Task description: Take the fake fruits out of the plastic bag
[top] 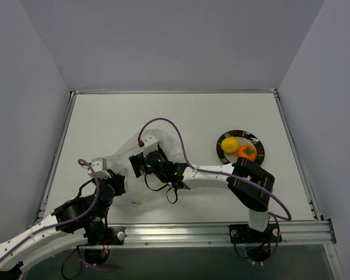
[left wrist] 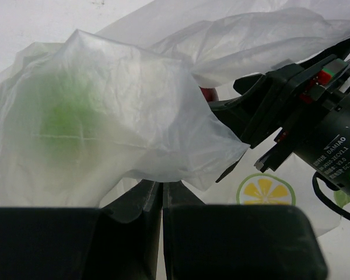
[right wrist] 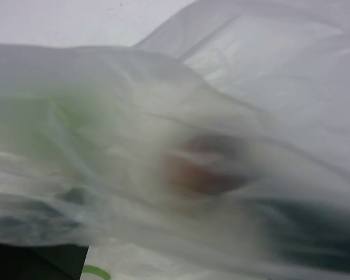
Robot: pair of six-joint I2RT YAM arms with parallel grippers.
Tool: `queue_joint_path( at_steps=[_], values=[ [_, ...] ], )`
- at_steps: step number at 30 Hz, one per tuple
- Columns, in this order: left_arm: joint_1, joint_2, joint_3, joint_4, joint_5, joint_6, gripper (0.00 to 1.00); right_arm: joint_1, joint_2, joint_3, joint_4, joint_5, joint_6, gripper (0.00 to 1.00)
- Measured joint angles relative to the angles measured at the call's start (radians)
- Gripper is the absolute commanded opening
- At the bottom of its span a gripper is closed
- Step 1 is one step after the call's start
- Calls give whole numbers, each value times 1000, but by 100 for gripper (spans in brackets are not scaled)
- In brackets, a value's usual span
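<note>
The translucent plastic bag (top: 123,158) lies crumpled at the centre left of the table. My left gripper (top: 119,182) is shut on a fold of the bag's film (left wrist: 161,184) and holds it up. A green fruit (left wrist: 63,123) shows through the film, and a small red fruit (left wrist: 207,93) shows at the bag's mouth. My right gripper (top: 137,166) reaches into the bag beside the red fruit; its dark fingers (left wrist: 245,111) show in the left wrist view. In the right wrist view the bag film (right wrist: 181,116) covers everything and a blurred reddish shape (right wrist: 198,172) lies behind it.
A dark round plate (top: 256,140) at the centre right holds a yellow fruit (top: 229,144) and an orange fruit (top: 247,152). A purple cable (top: 163,121) loops over the bag. The metal rail (top: 221,230) runs along the near edge.
</note>
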Motion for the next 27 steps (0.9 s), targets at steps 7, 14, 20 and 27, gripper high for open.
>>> queue_joint_path(
  at_steps=[7, 14, 20, 27],
  values=[
    [0, -4, 0, -5, 4, -6, 2, 3, 97, 66, 27, 21, 37, 99],
    [0, -4, 0, -6, 4, -7, 2, -4, 207, 95, 26, 53, 49, 93],
    [0, -4, 0, -6, 5, -8, 2, -9, 229, 112, 29, 57, 51, 93],
    [0, -5, 0, -6, 5, -8, 2, -10, 229, 129, 76, 57, 47, 62]
  ],
)
